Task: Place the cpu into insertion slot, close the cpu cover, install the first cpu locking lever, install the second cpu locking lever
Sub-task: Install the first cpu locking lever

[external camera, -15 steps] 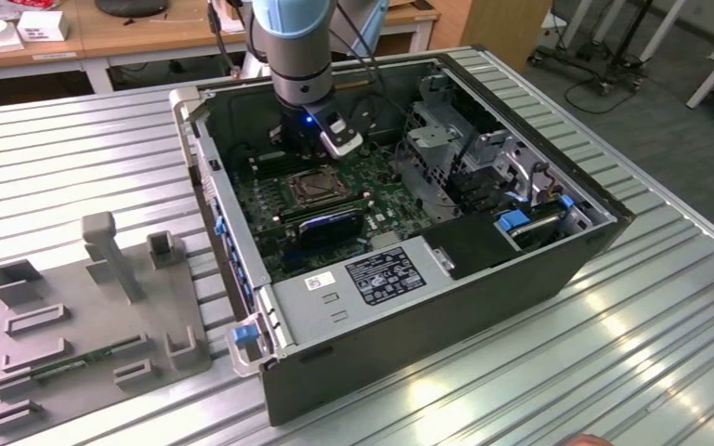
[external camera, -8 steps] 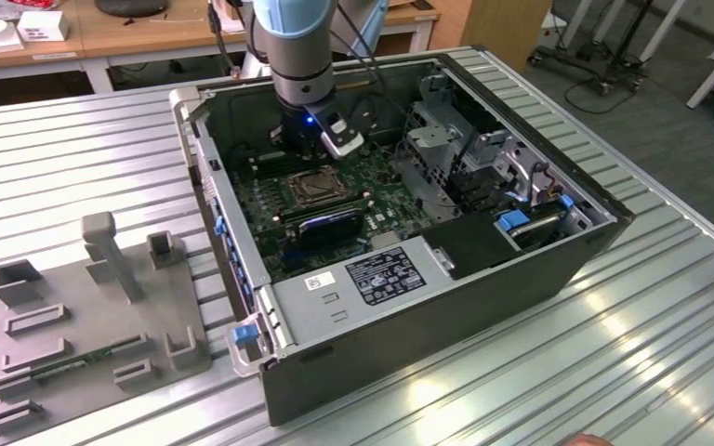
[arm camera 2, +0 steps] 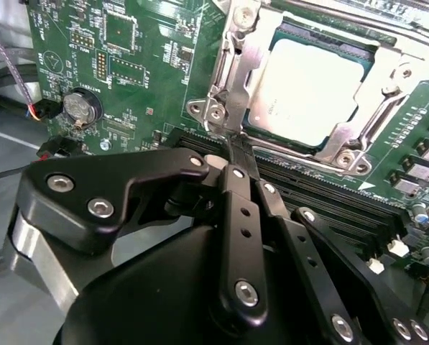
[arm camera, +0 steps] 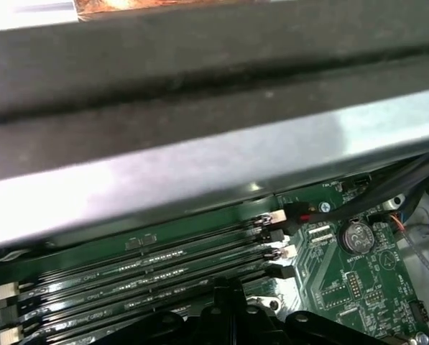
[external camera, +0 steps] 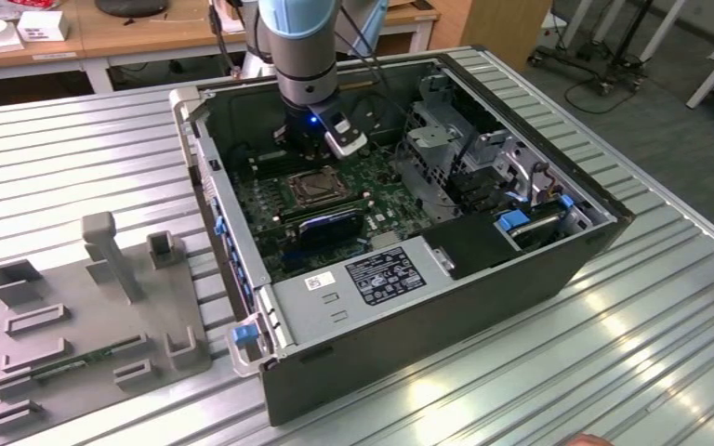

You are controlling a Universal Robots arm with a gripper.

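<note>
- Inside the open computer case on the slatted bench, the exterior view shows the arm reaching down by the insertion slot on the green board.
- Second wrist view: the cpu, pale tan-silver, sits in its socket under the silvery cpu cover; the end effector has its black fingers pressed together, tips touching the cover's edge.
- First wrist view: long memory slots and a coin battery.

Tan-silver cpu; silvery cpu cover; green circuit board; black hand.
</note>
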